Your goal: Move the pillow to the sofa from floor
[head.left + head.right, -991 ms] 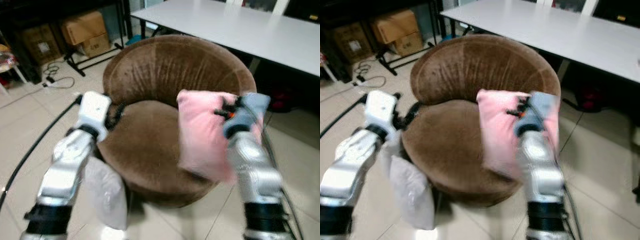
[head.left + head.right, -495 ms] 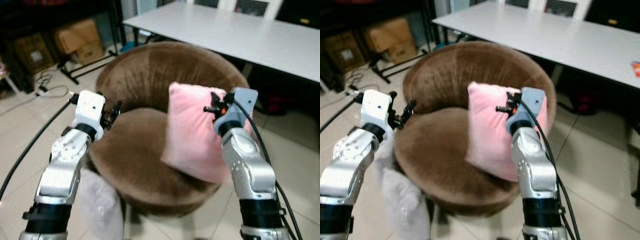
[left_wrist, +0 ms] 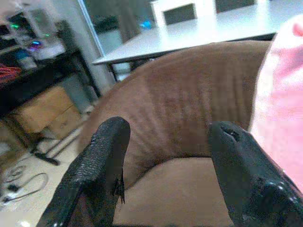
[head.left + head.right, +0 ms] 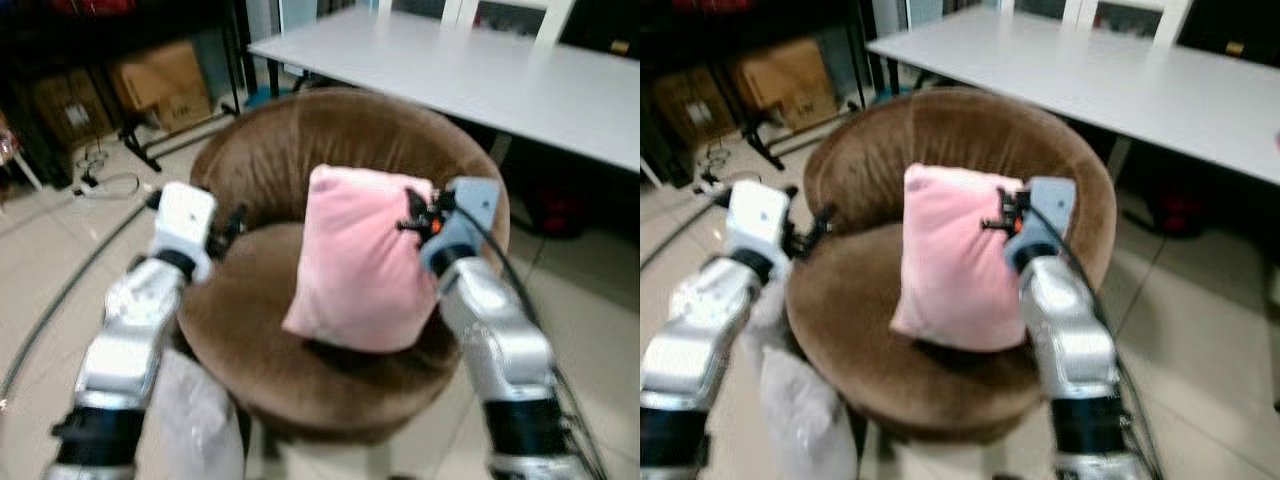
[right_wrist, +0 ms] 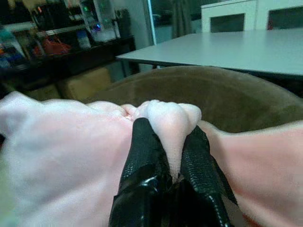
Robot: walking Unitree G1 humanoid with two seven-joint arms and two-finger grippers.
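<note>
Pillow [image 4: 360,262]: pink, square, standing roughly upright on the seat of the round brown sofa [image 4: 300,140], its lower edge resting on the seat cushion, its top corners leaning toward the curved backrest. It sits right of the seat's centre.

Right end effector [image 5: 165,142]: both black fingers pinched together on a bunched fold of the pillow's fabric (in the right wrist view the pink cloth bulges out above the fingertips). From the head views, this end effector meets the pillow at its upper right edge, the silver right arm reaching up from the near right.

Left end effector [image 3: 165,156]: fingers spread apart, nothing between them. It hovers at the sofa's left rim, pointing across the seat toward the backrest; the pillow's pink edge shows beside one finger in the left wrist view, but I see no contact.

Surroundings: a pale grey-white cushion or bag [image 4: 200,420] lies on the tiled floor [image 4: 60,260] at the near left, against the sofa's base and partly behind the left arm (what it is exactly, cannot tell). A long white counter [image 4: 480,75] stands on the far right behind the sofa. Cardboard boxes [image 4: 165,70] sit on the floor at the far left, with a tangle of cable [image 4: 105,180] near them. The head views are slightly blurred.
</note>
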